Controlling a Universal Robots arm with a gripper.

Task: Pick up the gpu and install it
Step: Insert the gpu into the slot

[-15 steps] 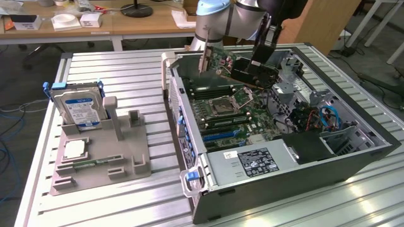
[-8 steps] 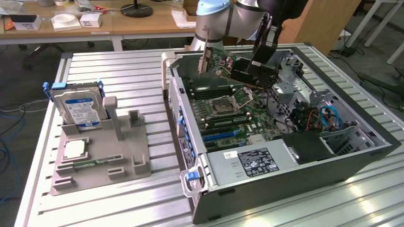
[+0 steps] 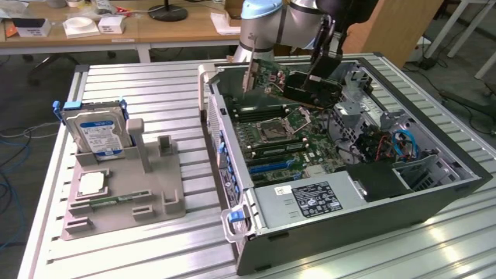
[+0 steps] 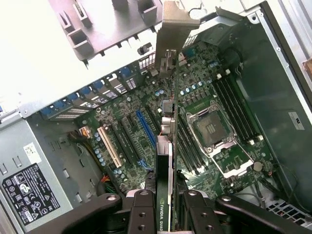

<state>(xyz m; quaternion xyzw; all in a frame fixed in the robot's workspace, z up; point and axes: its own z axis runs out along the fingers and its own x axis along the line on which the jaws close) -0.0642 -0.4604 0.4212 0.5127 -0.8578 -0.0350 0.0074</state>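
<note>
My gripper [image 3: 320, 68] is shut on the gpu [image 3: 288, 81], a green card with a black cooler block and a silver end bracket [image 3: 249, 74]. I hold it tilted in the air above the back part of the open computer case [image 3: 434, 192]. In the wrist view the gpu [image 4: 166, 146] shows edge-on between my two black fingers [image 4: 141, 209], and my gripper [image 4: 165, 212] clamps it from both sides. Its bracket [image 4: 173, 29] points toward the case's rear wall. Below it lies the motherboard [image 4: 126, 112] with a blue slot [image 4: 146, 129] and black slots beside it.
A silver hard drive [image 3: 97, 131] with a blue-white label stands in a grey fixture [image 3: 124, 197] at the exterior view's left. Inside the case are the CPU socket [image 3: 279, 125], the power supply [image 3: 306, 197] and drive cages [image 3: 364, 116]. A wooden desk [image 3: 155, 29] stands behind.
</note>
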